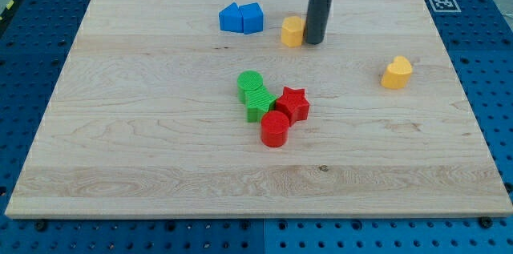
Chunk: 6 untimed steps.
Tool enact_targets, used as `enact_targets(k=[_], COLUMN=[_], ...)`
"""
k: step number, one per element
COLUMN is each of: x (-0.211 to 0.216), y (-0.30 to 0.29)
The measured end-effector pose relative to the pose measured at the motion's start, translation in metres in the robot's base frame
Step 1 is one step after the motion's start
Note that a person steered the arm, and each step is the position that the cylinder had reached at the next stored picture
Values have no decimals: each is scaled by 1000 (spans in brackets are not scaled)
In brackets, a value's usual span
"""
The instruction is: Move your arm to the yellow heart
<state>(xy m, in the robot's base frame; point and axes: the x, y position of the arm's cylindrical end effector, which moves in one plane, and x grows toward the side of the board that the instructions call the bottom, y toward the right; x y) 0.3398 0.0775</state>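
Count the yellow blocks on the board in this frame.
2. One small yellow block sits near the view's top, touching or just left of my tip. The yellow heart lies apart at the view's right. None looks hidden.

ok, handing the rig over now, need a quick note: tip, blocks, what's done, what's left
My tip sits at the view's top, right beside a small yellow block, shape unclear.
The yellow heart lies at the view's right, well apart from the tip, untouched.
Blue blocks are at the view's top left; green and red blocks cluster mid-board.
Done: nothing that shows. Left: slide the tip right and toward the view's bottom to the heart.
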Motion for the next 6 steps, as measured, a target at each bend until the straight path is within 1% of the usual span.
enact_targets(k=[1, 2, 4, 5, 6], x=[9, 63, 118, 136, 131], y=[-13, 6, 107, 116, 127])
